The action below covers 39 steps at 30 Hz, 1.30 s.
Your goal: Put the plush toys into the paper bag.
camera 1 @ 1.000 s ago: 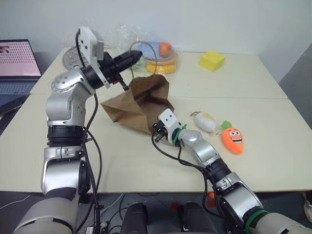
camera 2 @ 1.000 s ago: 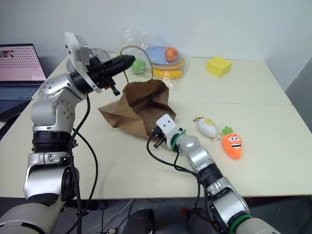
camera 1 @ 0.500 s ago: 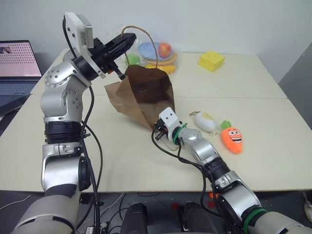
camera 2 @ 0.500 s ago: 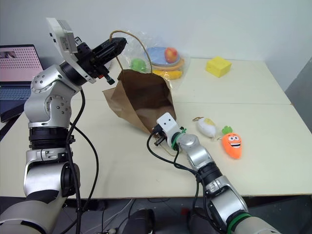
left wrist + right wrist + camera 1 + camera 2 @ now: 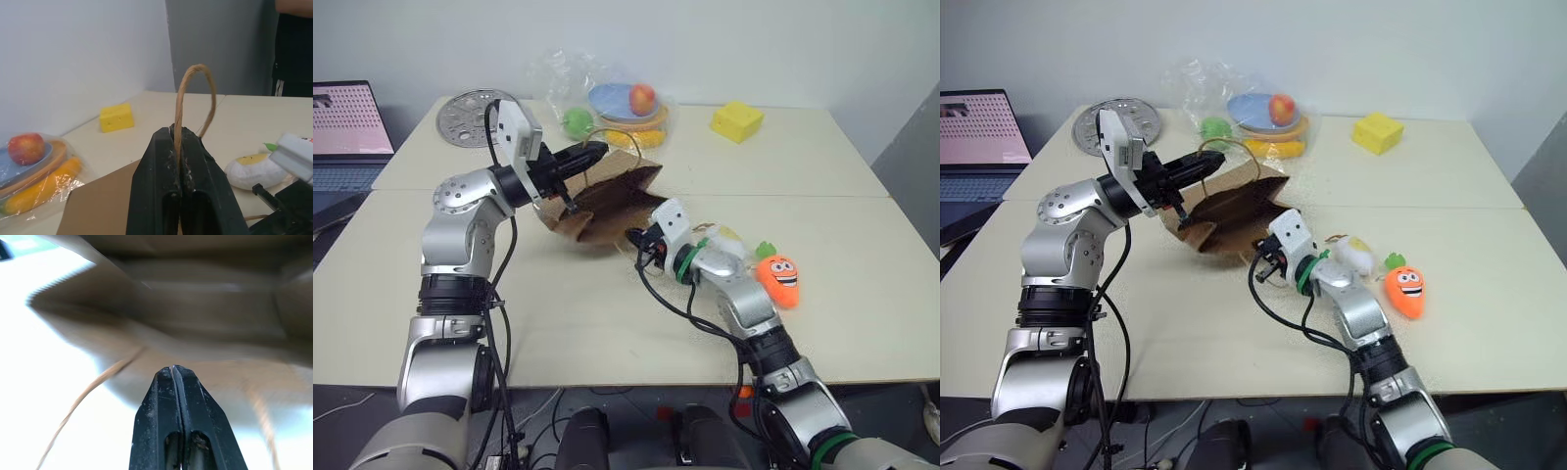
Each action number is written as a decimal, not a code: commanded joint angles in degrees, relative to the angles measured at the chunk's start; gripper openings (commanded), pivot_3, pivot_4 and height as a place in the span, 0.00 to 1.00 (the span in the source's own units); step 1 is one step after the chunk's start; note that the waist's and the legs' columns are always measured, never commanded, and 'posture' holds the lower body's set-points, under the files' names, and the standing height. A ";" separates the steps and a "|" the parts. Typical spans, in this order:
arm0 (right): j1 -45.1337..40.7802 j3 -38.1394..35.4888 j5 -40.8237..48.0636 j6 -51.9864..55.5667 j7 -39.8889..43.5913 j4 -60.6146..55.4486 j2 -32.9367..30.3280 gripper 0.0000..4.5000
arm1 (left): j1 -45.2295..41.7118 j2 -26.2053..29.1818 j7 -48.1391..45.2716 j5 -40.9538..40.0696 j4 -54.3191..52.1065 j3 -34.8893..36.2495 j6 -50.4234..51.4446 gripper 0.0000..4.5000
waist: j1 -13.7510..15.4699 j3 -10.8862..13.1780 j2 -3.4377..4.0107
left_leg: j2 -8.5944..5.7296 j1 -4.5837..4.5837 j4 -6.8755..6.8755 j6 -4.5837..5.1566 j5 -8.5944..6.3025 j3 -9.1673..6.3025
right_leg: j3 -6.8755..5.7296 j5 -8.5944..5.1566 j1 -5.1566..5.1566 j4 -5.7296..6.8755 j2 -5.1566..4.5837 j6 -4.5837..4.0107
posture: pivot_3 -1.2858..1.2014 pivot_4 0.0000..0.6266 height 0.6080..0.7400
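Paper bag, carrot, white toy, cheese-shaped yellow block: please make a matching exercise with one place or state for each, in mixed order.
1. paper bag
2. carrot
3. white toy
4. yellow block

a. far side of the table
b. handle pinched by the left gripper
c. nearest the table's right edge
d. between the carrot and the bag

Pairs: 1-b, 2-c, 3-d, 4-a
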 commanded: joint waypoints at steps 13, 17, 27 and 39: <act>7.29 -17.14 6.99 21.59 -9.50 -26.44 -15.20 0.99 | -0.87 -0.69 0.58 -0.46 -3.74 -1.22 1.81 0.00 | 0.18 0.00 -0.01 | -0.06 -0.02 0.00 0.00 0.00 0.05 | 0.04 -0.05 0.01 -0.10 -0.07 -0.06 | 0.52 0.24 1.00; 10.60 -13.49 3.36 19.81 -11.42 -21.93 -16.83 0.99 | -1.16 -1.07 0.66 -0.38 -3.88 -1.61 2.25 0.00 | -0.12 0.00 -0.02 | -0.06 -0.02 -0.01 0.00 0.00 0.08 | 0.07 -0.06 0.00 -0.13 -0.07 -0.06 | 0.52 0.24 1.00; 12.25 -9.71 -1.48 16.22 -13.37 -14.11 -17.09 0.99 | -0.18 -0.51 1.41 -0.74 -6.40 -1.22 4.35 0.00 | -0.02 0.00 -0.02 | -0.07 -0.03 -0.01 0.01 0.00 0.07 | 0.11 -0.11 -0.02 -0.13 -0.04 0.01 | 0.52 0.24 1.00; 10.62 -11.87 1.08 12.45 -9.95 -15.40 -17.03 0.12 | 1.12 -0.20 2.06 -0.85 -8.51 -1.03 5.48 0.00 | -0.01 0.00 -0.02 | -0.06 -0.02 -0.01 0.00 0.00 0.05 | 0.11 -0.13 -0.01 -0.12 -0.03 0.04 | 0.52 0.24 1.00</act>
